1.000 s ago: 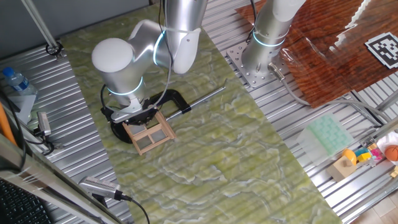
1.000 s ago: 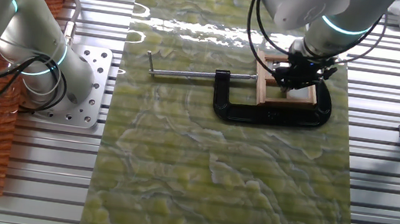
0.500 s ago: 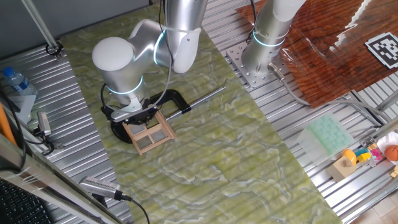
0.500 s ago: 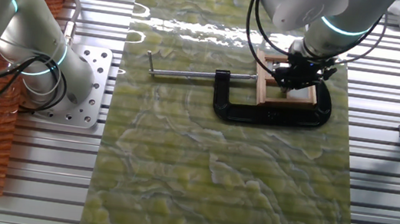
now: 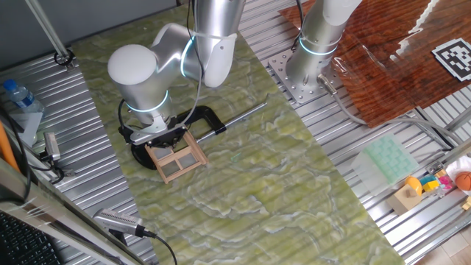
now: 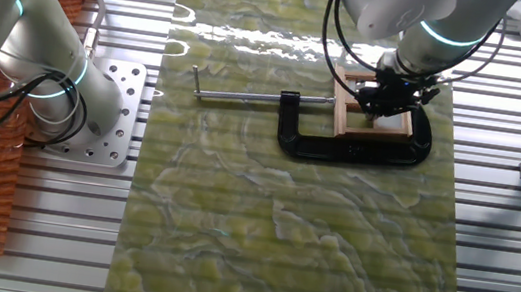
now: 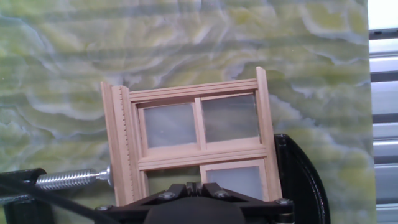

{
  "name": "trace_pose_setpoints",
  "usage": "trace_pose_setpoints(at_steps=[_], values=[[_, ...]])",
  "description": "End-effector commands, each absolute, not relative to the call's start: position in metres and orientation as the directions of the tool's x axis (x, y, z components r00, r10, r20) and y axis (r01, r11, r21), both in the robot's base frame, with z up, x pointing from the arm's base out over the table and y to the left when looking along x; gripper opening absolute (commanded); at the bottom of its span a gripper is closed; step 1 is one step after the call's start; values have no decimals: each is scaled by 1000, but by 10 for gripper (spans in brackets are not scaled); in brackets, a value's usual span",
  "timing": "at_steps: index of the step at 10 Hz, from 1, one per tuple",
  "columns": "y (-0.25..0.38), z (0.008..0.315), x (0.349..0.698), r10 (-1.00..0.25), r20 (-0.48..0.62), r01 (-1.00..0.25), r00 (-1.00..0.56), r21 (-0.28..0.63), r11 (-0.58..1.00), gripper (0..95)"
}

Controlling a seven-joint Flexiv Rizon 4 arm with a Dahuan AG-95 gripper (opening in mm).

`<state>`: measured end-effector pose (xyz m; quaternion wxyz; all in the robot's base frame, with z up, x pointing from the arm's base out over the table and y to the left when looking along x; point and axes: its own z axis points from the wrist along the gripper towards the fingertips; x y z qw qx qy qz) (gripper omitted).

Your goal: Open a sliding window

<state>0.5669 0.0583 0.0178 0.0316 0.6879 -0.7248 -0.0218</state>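
The sliding window (image 5: 179, 160) is a small tan wooden frame with a cross divider and greyish panes, lying flat on the green marbled mat. It also shows in the other fixed view (image 6: 395, 134) and fills the hand view (image 7: 199, 124). A black C-clamp (image 5: 210, 118) holds its frame. My gripper (image 5: 163, 140) stands right over the window's clamp-side end. In the hand view its fingertips (image 7: 186, 186) are pressed together at the lower sash by the middle bar. I cannot tell whether they pinch the bar.
The clamp's steel screw rod (image 6: 247, 95) sticks out across the mat and presses the frame's side (image 7: 68, 180). A second arm's base (image 5: 309, 66) stands at the mat's far edge. Tools, a bottle (image 5: 18, 94) and small toys (image 5: 412, 193) lie on the metal table around.
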Motion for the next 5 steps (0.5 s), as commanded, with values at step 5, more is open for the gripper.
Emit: trace_pose_setpoints(at_steps=[5], values=[[58,24,568,-999,17,-998,-43,54,44,0]])
